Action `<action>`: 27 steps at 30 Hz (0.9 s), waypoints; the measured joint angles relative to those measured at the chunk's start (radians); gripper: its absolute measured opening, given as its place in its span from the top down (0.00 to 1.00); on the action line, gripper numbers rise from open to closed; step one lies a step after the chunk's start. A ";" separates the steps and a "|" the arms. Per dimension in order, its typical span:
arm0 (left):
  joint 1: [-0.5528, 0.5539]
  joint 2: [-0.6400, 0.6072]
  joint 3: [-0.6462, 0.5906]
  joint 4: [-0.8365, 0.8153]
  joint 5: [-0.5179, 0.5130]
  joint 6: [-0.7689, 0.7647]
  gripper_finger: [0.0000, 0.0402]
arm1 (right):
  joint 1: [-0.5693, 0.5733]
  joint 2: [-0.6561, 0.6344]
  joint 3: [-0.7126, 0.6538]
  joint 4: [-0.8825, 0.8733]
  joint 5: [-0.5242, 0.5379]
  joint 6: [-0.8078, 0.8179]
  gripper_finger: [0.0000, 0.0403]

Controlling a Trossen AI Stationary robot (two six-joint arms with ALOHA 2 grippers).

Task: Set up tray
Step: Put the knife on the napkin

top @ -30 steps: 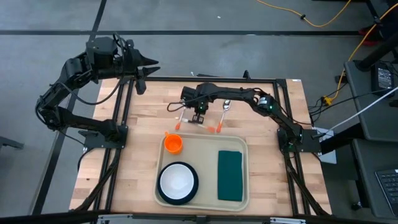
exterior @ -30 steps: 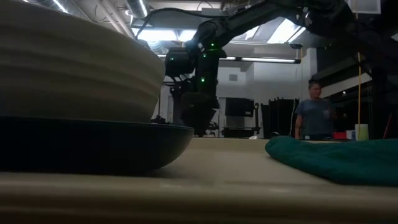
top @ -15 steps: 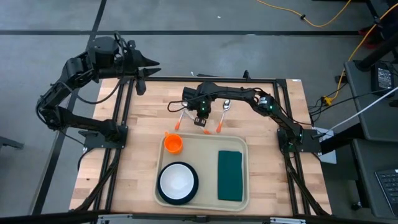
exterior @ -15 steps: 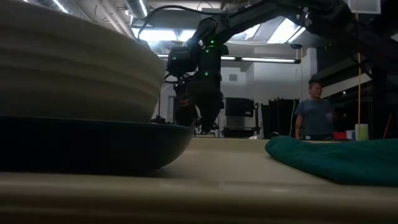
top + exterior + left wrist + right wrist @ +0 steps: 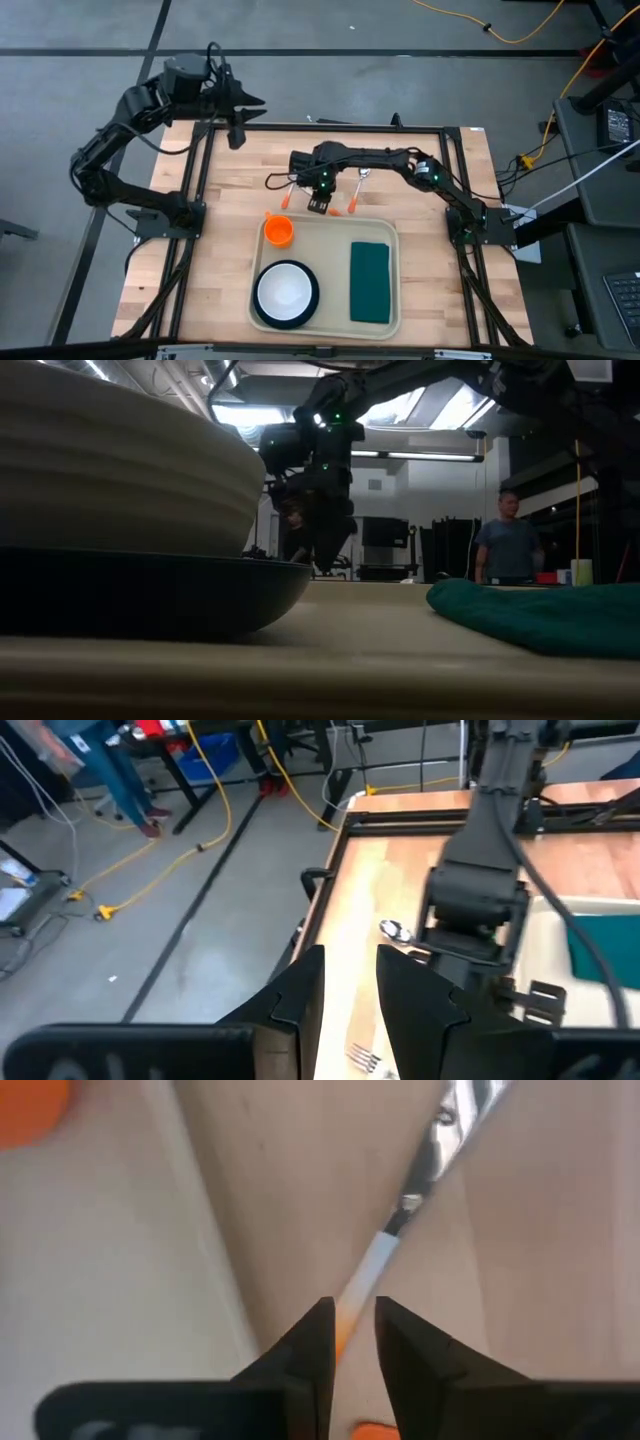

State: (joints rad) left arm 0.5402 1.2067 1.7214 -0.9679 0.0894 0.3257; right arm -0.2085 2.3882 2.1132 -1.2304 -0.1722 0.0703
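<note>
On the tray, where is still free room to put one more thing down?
On the tray, free patches lie between the orange cup and the green napkin, and beside the bowl. Behind the tray, cutlery and the right gripper crowd the table.

A smooth matt plastic tray (image 5: pixel 326 232) holding a soft cloth napkin (image 5: pixel 370 282) lies on a pale wood-grain table (image 5: pixel 250 170).

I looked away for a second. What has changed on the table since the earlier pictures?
The right gripper slid along the table toward the tray, its fingers now opening over the orange-handled utensil. The left gripper shifted slightly rightward, off the table. The orange cup, bowl and napkin stayed put.
</note>
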 joint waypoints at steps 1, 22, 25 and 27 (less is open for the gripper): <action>0.005 -0.002 0.000 0.000 0.000 0.003 0.78 | 0.005 0.000 0.000 0.000 0.015 -0.001 0.79; 0.145 -0.064 0.000 0.024 -0.038 0.108 0.78 | 0.029 -0.011 -0.193 0.116 0.013 0.162 0.55; 0.145 -0.064 0.000 0.028 -0.004 0.108 0.78 | 0.028 -0.010 -0.194 0.128 0.010 0.162 0.55; 0.144 -0.064 0.000 0.029 0.008 0.108 0.78 | 0.028 -0.009 -0.195 0.130 0.010 0.162 0.55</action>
State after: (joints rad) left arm 0.6846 1.1423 1.7214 -0.9390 0.0976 0.4335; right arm -0.1802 2.3791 1.9185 -1.1002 -0.1624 0.2321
